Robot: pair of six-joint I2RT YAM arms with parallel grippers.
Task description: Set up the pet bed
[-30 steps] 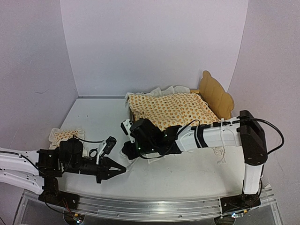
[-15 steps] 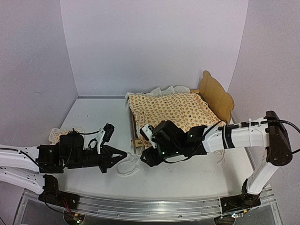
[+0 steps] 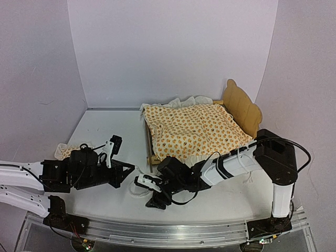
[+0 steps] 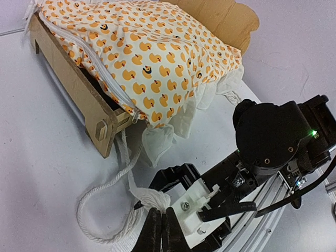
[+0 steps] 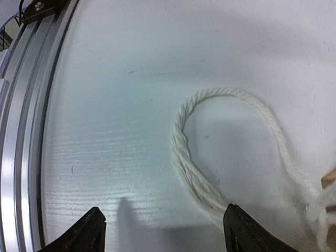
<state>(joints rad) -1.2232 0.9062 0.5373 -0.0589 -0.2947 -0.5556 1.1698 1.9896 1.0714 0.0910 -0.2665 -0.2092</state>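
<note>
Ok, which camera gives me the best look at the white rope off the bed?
Left wrist: the rope shows along its full run, from the bed corner, looping round to the left gripper. Right wrist shows only one loop, beneath the open right gripper. The top view shows it small, partly behind the arms.

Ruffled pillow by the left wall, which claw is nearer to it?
Left. The left claw lies right of the pillow; the right claw lies farther right, beyond the left one.

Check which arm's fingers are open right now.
The right arm's fingers: they stand wide apart above the white cord loop on the table. The left arm's fingers are pressed together.
</note>
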